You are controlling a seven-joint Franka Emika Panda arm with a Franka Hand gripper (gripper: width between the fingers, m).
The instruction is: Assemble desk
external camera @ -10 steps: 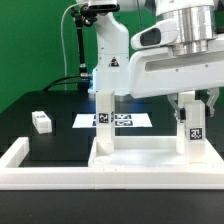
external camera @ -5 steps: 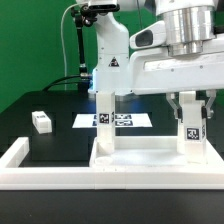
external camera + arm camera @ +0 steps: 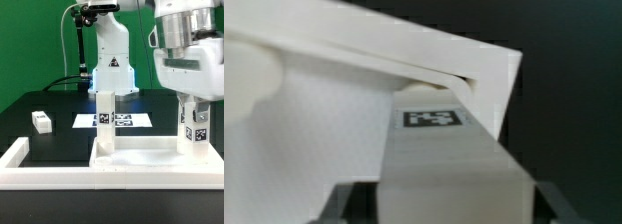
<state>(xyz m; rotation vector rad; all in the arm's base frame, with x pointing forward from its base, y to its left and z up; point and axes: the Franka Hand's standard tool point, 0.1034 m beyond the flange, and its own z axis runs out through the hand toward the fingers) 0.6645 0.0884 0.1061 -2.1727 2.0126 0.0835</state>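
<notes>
blocky white leg (image 3: pixel 194 136) in gripper (image 3: pixel 193 111), rimmed tabletop (image 3: pixel 150 163)

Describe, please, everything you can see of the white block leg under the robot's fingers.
The short white plastic block leg stands upright at the white rimmed tabletop panel's corner on the exterior view's right. It bears a small black-and-white square tag on its face. The arm's fingers clamp its upper end; its foot sits on the panel.

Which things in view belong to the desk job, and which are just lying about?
Job:
- tabletop
- standing leg, upright on the tabletop
- held leg, in the gripper
- loose leg, on the table

Lying about:
- marker board
- wall
</notes>
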